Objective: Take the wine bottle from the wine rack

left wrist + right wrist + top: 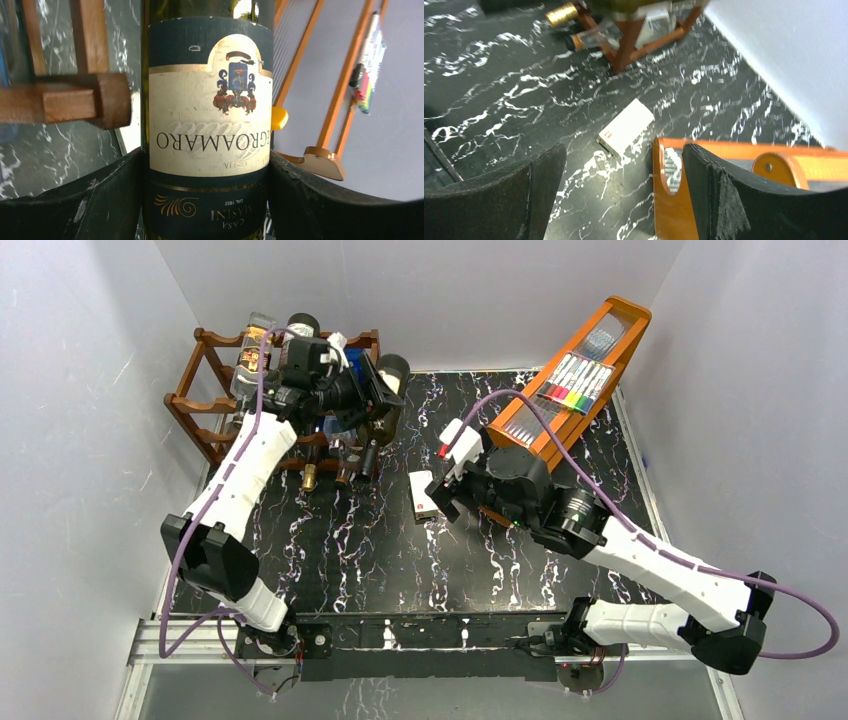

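Where the black marbled worktop [400, 570] reaches its back-left corner stands the wine rack [192, 403], with a slanted orange stand [563, 436] at the back right. The left gripper [206, 195] has its jaws clamped on the wine bottle [210, 100] at the rack's right end; whether it rests on the rails cannot be told. The right gripper [624, 195] hovers, jaws wide apart, near 1 small white box [626, 126]. Coloured markers [578, 385] lie on the stand.
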You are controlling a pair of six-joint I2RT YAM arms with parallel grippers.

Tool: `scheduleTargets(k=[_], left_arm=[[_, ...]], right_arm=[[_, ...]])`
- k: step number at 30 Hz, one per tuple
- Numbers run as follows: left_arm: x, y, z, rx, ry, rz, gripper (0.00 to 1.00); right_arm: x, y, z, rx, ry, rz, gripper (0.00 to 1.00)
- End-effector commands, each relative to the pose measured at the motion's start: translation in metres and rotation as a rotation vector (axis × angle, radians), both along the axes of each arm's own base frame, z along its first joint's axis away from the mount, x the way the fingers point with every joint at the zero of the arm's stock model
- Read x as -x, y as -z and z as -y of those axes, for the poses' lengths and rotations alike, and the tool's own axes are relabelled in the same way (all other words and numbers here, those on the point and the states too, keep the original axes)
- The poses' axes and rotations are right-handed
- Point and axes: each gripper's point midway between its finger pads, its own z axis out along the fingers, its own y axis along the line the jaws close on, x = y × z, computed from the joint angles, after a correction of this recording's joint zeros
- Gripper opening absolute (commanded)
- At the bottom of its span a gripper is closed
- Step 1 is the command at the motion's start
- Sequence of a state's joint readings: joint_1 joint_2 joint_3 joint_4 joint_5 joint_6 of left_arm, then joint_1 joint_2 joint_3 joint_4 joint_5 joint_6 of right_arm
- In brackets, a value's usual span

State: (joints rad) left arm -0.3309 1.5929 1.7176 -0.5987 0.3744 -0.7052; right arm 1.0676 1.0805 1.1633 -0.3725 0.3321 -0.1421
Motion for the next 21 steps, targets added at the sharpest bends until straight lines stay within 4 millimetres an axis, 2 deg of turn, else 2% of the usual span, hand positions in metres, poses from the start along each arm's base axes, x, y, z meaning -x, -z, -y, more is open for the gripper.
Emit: scheduleTargets(k=[1,3,6,9,13,17,21], left_arm=[[0.036,-0.081,0.01,0.245,0.027,0.149,0.24],[0.041,-0.07,0.008,0.258,0.0,0.115,0.24],[0.054,-0.068,0.004,0.291,-0.018,0.105,0.24],[0.061,-0.061,0.005,0.297,-0.012,0.078,0.23],[0.065,-0.055,0.004,0.299,-0.012,0.064,0.23],[0.067,-0.054,0.005,0.302,-0.004,0.054,0.22],[0.068,-0.055,0.004,0.298,-0.01,0.05,0.22]], right_arm=[[0.024,-0.047,-0.026,-0.085,-0.281,0.212,0.98],[0.04,-0.041,-0.035,-0.045,-0.446,0.335,0.98],[0.042,-0.056,-0.043,-0.087,-0.503,0.516,0.98],[0.048,-0.056,-0.06,-0.018,-0.63,0.645,0.96],[0.033,-0.073,-0.08,-0.001,-0.608,0.803,0.95],[0.039,-0.085,-0.098,0.036,-0.686,0.986,0.9],[0.043,-0.105,-0.103,0.006,-0.658,1.117,0.91]])
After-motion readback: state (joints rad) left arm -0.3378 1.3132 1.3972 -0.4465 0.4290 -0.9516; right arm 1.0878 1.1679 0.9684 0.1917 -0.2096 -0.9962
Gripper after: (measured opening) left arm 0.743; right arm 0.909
